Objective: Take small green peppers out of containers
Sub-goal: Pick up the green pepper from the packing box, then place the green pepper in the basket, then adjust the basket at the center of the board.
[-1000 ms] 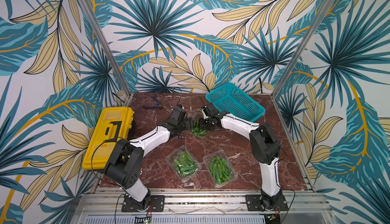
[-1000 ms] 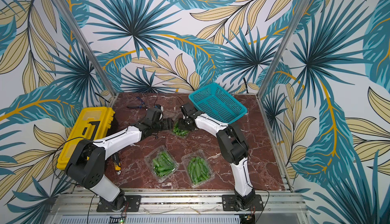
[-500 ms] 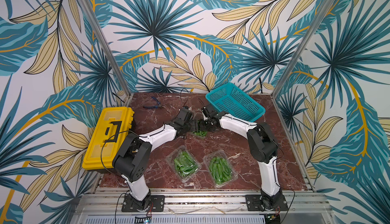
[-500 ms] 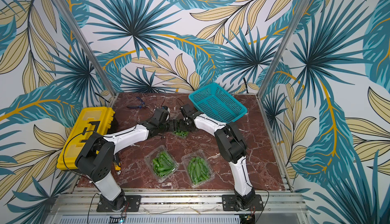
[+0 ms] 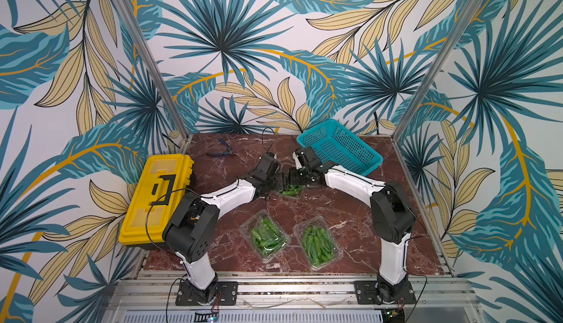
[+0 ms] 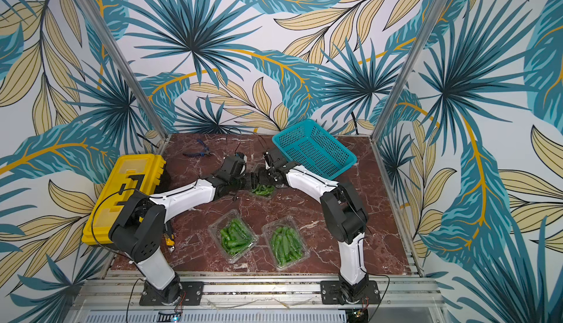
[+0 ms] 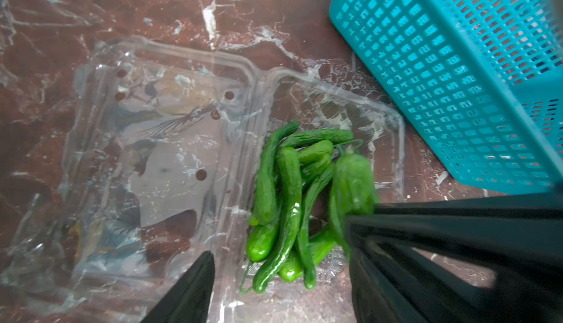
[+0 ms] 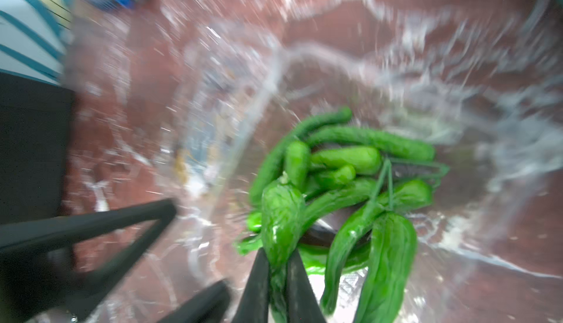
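Right pincer [image 8: 278, 257] clamps pepper [image 8: 281, 212] atop pile [image 8: 350, 160] in clear container [image 8: 275, 71].

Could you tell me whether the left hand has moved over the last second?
Yes: the left hand has shifted away from the yellow toolbox, towards the teal basket.

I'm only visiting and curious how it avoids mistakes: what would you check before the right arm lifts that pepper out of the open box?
1. Right gripper shut on one pepper: ok.
2. Lid of the open container folded flat, out of the way: ok.
3. Left gripper open, holding nothing: ok.
4. Left gripper clear of the lift path: cannot tell; it sits very close to the right one.
5. Held pepper free of the other peppers and their stems: cannot tell; the right wrist view is blurred.
6. Teal basket standing right beside the container: ok.
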Controlling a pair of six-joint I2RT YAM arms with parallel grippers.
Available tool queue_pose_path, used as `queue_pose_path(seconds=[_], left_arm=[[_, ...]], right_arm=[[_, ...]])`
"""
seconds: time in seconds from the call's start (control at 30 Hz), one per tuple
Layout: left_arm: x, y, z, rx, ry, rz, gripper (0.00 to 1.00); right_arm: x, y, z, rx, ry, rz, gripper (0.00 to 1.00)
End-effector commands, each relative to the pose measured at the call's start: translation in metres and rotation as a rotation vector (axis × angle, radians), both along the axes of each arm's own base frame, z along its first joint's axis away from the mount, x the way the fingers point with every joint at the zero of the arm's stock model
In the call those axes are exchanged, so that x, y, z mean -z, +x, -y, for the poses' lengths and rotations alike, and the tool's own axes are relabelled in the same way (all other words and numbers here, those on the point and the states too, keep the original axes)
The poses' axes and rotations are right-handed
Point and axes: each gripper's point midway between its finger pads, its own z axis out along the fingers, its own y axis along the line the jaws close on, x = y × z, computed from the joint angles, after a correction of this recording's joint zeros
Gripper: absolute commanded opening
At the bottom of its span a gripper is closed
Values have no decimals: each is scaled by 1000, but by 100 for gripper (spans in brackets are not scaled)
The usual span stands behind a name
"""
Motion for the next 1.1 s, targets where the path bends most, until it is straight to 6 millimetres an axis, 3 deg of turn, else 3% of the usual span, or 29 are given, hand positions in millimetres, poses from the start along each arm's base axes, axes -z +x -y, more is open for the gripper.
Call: queue_pose_path(seconds=[0.0,0.13,0.3,0.4,0.53,0.67,0.77,1.07], left_arm=[[-23,7,21,78,14,64,71],[-25,6,30,101,-12,53,71],[-26,7,35,104,-27,40,72],[-30,6,40,123,-25,52,72],[-32,5,49,152,-18,54,72],[-27,4,56,173,-11,36,72],[-24,4,59,177,-5,21,72],[-5,8,53,126,71,-58,68]], right_arm=[[-37,10,10,8,17,123,6],[-55,24,39,81,29,174,6],[-78,42,106,279,20,270,5],[-74,45,153,420,-88,293,5],[-47,39,193,515,-225,224,7],[-24,36,209,537,-276,152,15],[-17,33,210,532,-280,136,31],[-2,23,197,468,-218,106,34]])
